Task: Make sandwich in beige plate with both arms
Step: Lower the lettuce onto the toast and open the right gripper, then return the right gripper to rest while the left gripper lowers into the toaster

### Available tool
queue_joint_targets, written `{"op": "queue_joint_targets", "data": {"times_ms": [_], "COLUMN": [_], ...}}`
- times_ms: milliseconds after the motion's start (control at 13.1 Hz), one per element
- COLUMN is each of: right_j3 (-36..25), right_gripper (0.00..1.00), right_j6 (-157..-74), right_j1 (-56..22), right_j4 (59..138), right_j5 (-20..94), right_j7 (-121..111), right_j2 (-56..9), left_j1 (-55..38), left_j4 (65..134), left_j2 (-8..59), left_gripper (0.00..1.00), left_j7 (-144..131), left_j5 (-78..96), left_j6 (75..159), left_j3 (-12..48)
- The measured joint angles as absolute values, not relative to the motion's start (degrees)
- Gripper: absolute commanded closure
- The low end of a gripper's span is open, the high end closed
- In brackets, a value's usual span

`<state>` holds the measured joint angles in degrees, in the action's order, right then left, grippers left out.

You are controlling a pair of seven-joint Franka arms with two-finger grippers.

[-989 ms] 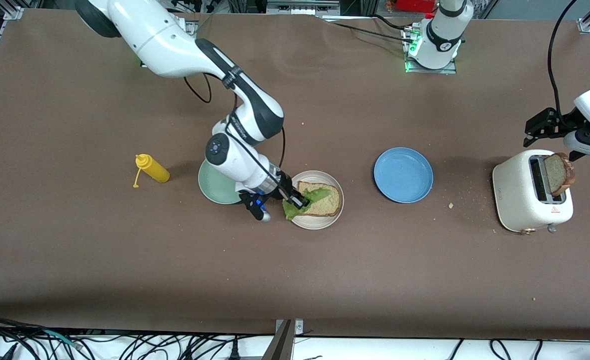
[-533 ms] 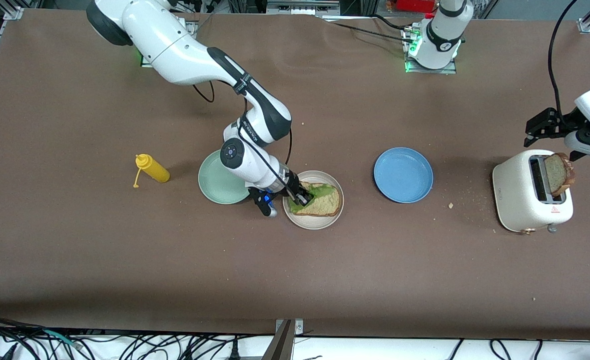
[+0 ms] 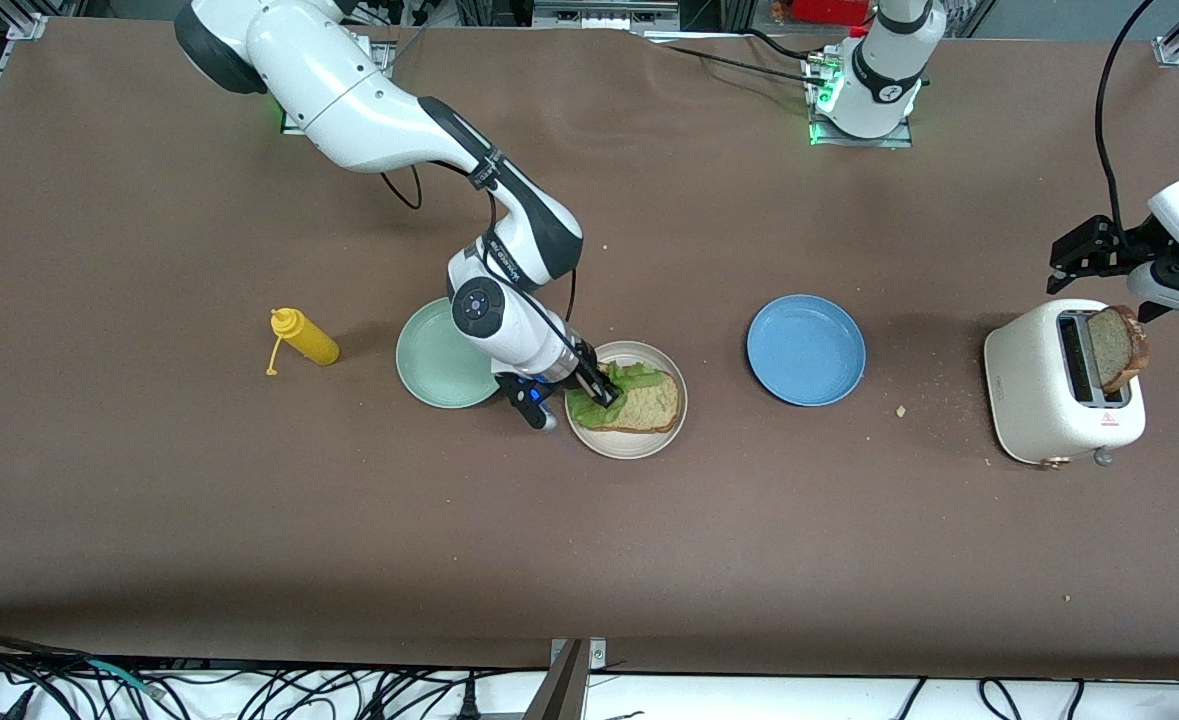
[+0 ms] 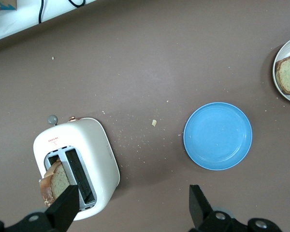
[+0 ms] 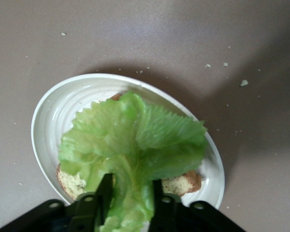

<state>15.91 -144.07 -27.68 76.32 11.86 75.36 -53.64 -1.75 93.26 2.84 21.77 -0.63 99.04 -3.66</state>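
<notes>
- Right arm [image 3: 369,95]: glossy white rounded links, dark grey joint covers, a round dark cap with a blue dot on the wrist housing.
- Thin black cable looped along its forearm, strapped at one point.
- Right gripper [image 3: 604,392]: black, two flat fingers (blue fitting alongside).
- Left arm [image 3: 884,60]: white column, black band, green light at the base plate.
- Left gripper [image 4: 133,208]: black angular fingers, screw heads visible on the mount.

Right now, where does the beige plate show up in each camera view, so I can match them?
Front view: beige plate between the mint-green plate and the blue plate.
Left wrist view: only its cut-off rim at the edge.
Right wrist view: large in the middle, lettuce on it.
Shared landmark: the bread slice on it.
</notes>
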Motion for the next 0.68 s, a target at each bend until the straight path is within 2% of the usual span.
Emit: {"op": "queue_joint_targets", "data": {"times_ms": [304, 685], "right_j3": [16.8, 18.4], "right_gripper": [0.0, 0.0], "right_j6": [-137.6, -122.3], "right_j1": [-26.0, -19.8], "right_j4": [75.1, 74.3], "right_j5": [11.9, 11.9], "right_j7": [75.4, 72.5], "right_j2": [-51.4, -42.4], "left_j1": [-1.8, -1.7], "left_j4": [93.3, 93.3], "left_j2": [2.9, 2.9], "left_gripper": [0.0, 0.0], "left_j7": [21.8, 21.8], "left_j5": [-0.6, -0.6], "left_j6": [99.0, 99.0], "left_j3": [-3.7, -3.7]}}
